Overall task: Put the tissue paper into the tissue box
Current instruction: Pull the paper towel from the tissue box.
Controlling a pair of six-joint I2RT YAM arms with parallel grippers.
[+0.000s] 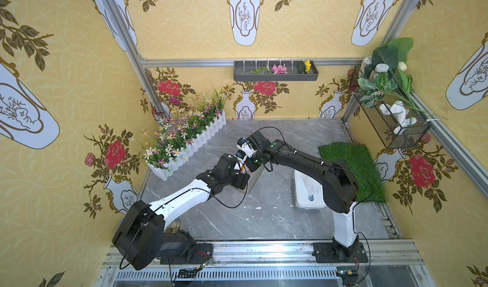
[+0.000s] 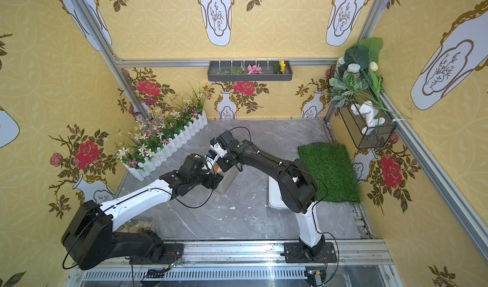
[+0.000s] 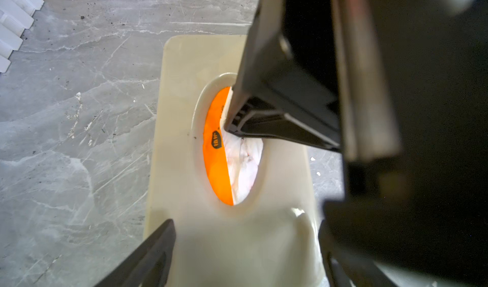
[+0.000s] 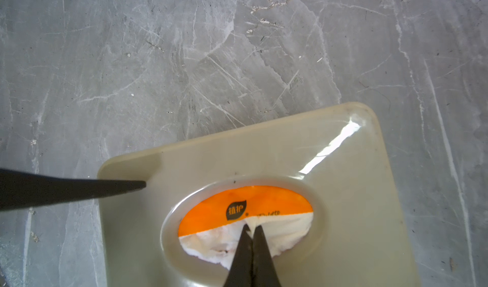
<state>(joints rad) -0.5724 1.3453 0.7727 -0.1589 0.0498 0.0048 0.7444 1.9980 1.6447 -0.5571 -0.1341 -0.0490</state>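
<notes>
**Tissue (image 4: 211, 242).** White and crumpled, it lies inside the box (image 4: 343, 193). It is seen through the oval opening (image 3: 198, 119) in the top, beside an orange pack (image 4: 237, 201). Most of it sits below the rim. One fold rises to a peak at the right gripper (image 4: 252, 229), whose fingers are pressed together on that fold with no gap showing.

Judgement: the narrow closed tips suit the opening, so tissue can be poked down without fouling the rim. The task looks nearly done; the fold is not yet released.

**Left gripper (image 3: 245, 222).** Its fingers are spread wide, one toward each long side of the box at one end, and it holds nothing. One finger (image 4: 79, 189) lies over a corner of the top; contact cannot be confirmed.

Judgement: it is stationed to steady the light box against the other arm's push or pull.

**Position.** The box stands on the grey table (image 4: 184, 61), mid-floor in both top views and mostly hidden under the two wrists.

**Surroundings.**
- A white tub (image 1: 298, 193) stands under the right arm.
- A grass mat (image 1: 353, 167) lies beyond the tub.
- A flower fence (image 1: 190, 140) runs along the left wall.
- Small white scraps (image 1: 258, 208) lie on the table.

All of these stand apart from the box.

**Obstruction.** The two wrists crowd each other above the box. The risk is that the fold lifts out with the gripper if it withdraws before letting go.
</notes>
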